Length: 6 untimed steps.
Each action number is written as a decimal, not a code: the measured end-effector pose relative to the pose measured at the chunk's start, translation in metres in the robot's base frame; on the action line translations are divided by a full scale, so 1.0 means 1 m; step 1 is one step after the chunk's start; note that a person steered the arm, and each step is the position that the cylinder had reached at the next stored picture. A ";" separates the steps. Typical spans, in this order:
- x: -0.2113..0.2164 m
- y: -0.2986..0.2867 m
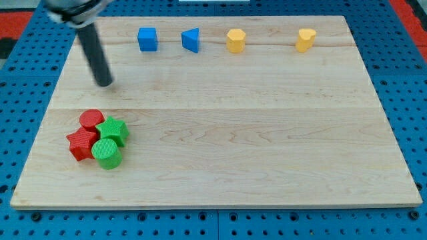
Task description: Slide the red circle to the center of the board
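Note:
The red circle sits at the view's lower left of the wooden board, packed tight with a green star, a red star and a green circle. My tip is moving over the board above the cluster, a short way up and slightly right of the red circle, not touching any block. The rod leans up toward the view's top left.
Along the view's top edge of the board stand a blue cube, a blue triangle, a yellow hexagon and a yellow block. Blue pegboard surrounds the board.

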<state>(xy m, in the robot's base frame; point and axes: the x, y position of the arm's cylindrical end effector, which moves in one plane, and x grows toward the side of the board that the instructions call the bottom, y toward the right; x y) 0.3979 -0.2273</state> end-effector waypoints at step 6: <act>0.058 0.030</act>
<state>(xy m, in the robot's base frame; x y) 0.4557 -0.1976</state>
